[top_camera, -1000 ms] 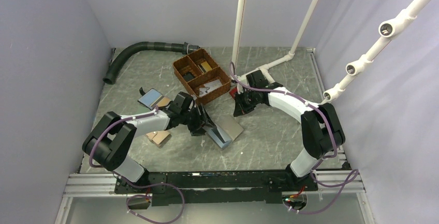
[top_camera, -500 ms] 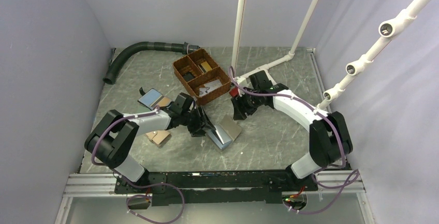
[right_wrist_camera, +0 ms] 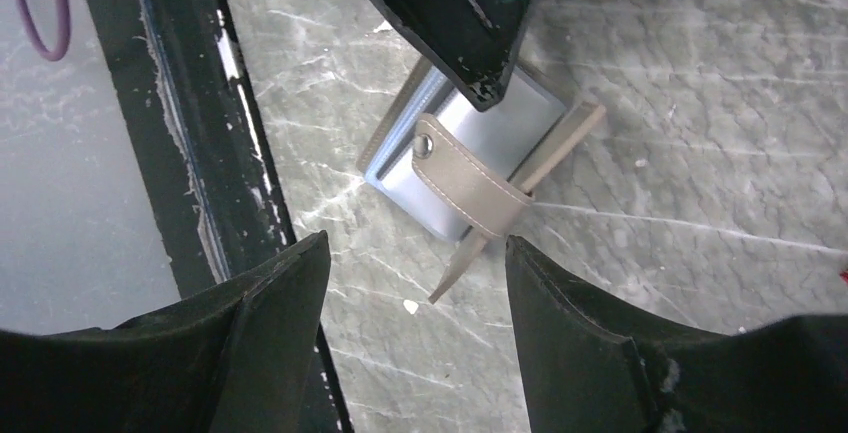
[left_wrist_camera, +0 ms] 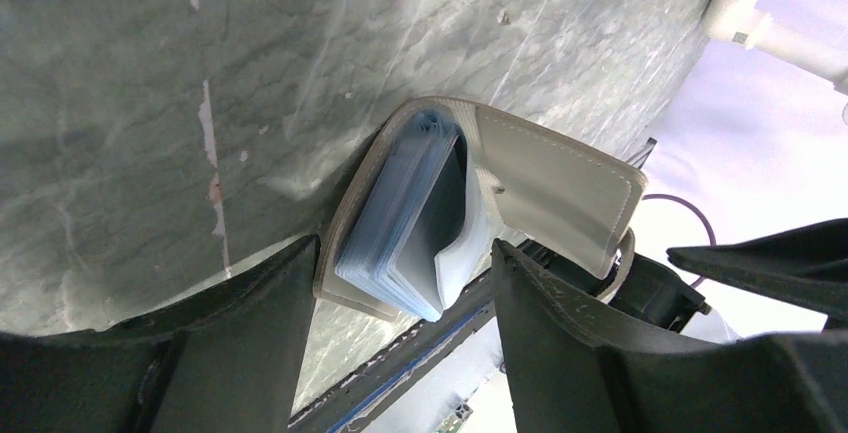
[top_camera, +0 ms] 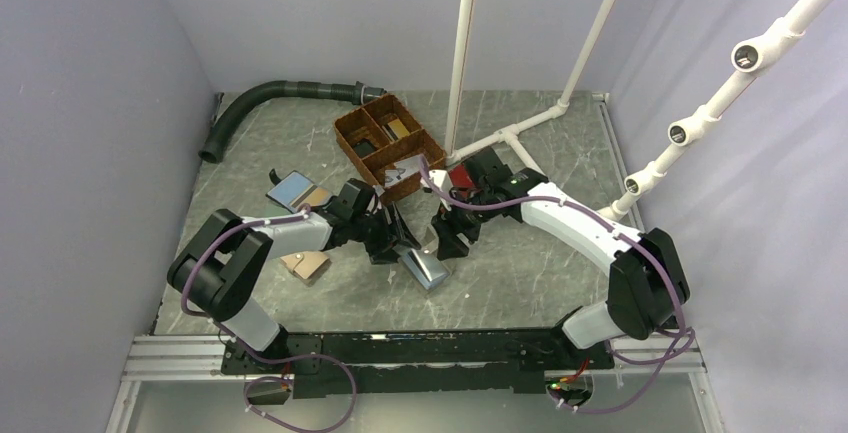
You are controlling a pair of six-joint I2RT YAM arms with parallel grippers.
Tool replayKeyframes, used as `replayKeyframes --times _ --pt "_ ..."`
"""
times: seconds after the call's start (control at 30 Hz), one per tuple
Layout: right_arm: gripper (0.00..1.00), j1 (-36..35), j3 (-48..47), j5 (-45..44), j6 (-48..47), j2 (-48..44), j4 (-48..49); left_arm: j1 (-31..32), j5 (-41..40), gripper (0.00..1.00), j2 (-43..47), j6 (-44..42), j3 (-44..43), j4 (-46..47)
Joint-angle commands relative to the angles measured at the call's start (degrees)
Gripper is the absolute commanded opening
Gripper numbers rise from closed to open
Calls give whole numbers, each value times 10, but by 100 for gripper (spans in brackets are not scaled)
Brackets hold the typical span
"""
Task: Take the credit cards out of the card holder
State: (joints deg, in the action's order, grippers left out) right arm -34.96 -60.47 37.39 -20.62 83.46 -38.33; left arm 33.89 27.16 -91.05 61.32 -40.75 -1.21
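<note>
The taupe card holder lies half open on the grey veined tabletop, near the brown basket, with its pale blue sleeves showing. The left pincer straddles the sleeve stack, fingers against both sides; whether it squeezes cannot be told. The right pincer hovers above, spread wide, holding nothing.

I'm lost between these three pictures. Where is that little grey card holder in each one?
Top external: the card holder lies in the centre, a little below the middle.
Left wrist: centre, seen edge-on, blue sleeves facing the camera.
Right wrist: centre, seen from above, its strap across the blue inside.
Shared landmark: the grey marbled table beneath it.
</note>
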Motion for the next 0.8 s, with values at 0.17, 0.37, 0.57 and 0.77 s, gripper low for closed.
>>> replayKeyframes --times 0.17,0.37,0.57,0.77 --pt "67 0 -72 0 -28 -6 -27 1 4 67 19 -5 -9 16" --pt "60 0 -113 141 -67 -8 -104 1 -8 66 40 -5 -7 -4" --pt "31 -65 -58 121 -74 9 -89 1 -3 66 36 -6 -12 0" --pt "3 -70 -18 -80 10 49 -6 1 -5 66 44 0 -2 6"
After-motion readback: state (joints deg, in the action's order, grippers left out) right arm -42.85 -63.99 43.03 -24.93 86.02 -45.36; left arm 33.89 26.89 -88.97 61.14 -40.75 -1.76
